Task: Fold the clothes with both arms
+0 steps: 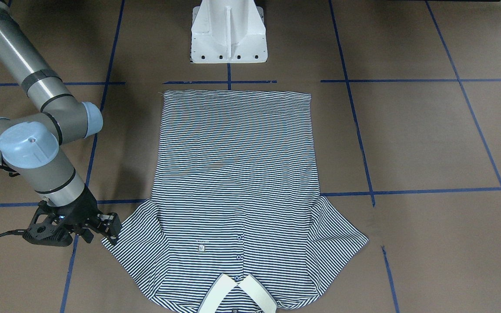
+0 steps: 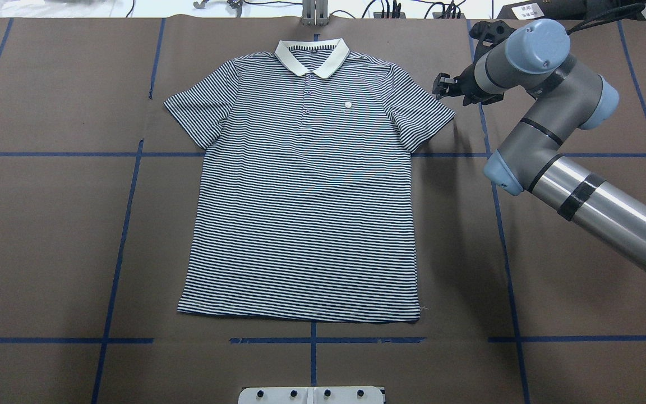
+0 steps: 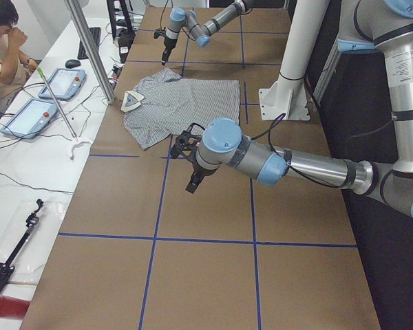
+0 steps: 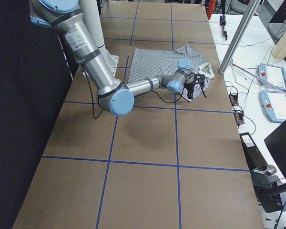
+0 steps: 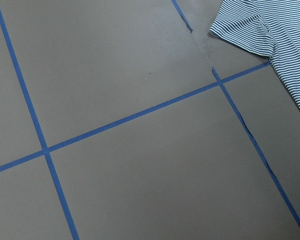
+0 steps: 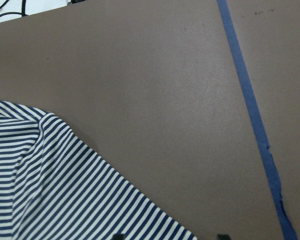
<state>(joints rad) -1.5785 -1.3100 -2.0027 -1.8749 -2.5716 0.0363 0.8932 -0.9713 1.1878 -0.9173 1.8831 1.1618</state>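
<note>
Navy-and-white striped polo shirt [image 2: 306,185] lies flat, centred on brown taped table [image 2: 48,224], cream collar [image 2: 312,58] at 12 o'clock overhead. Black right gripper [image 2: 445,88], fingers wide and empty, hangs by the 2 o'clock sleeve [image 2: 421,112]; left gripper [image 3: 194,180] fingers: wide open. No fold yet made.

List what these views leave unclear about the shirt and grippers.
Right gripper: fingertips cropped by the right wrist view's bottom edge; contact with the sleeve unclear.
Logo on the shirt: too small to read in any view.
</note>
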